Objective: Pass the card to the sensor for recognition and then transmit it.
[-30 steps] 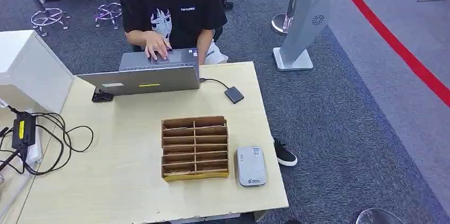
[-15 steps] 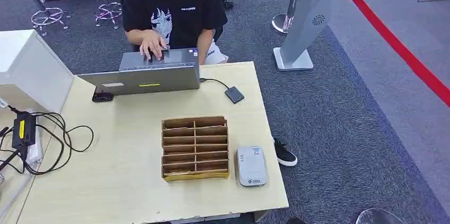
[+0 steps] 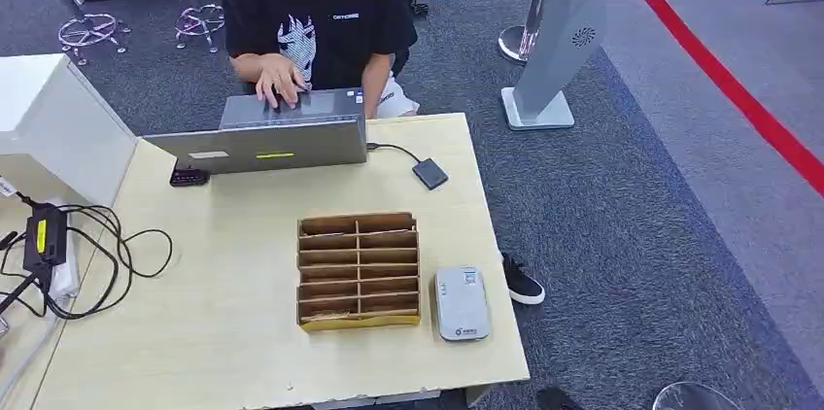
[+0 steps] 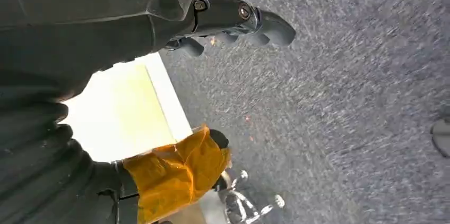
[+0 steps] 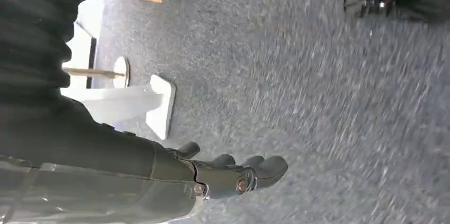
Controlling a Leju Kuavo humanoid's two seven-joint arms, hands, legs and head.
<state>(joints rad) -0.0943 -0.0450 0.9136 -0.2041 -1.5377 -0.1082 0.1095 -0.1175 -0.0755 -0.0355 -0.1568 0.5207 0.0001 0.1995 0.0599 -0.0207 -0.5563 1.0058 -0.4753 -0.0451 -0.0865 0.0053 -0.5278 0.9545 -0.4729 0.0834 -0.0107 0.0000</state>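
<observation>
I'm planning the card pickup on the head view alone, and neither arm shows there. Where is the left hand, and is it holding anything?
Observer: The left hand hangs low over the grey carpet, fingers loose, holding nothing.
Operator: And the right one?
Observer: The right hand hangs over carpet too, with nothing in it and no card in its fingers.

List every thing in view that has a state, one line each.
Laptop: open, a person typing on it.
Cardboard organizer: upright on the table, slots look mostly empty.
Card reader: flat beside the organizer.
Left hand: open, holding nothing.
Right hand: open, holding nothing.
</observation>
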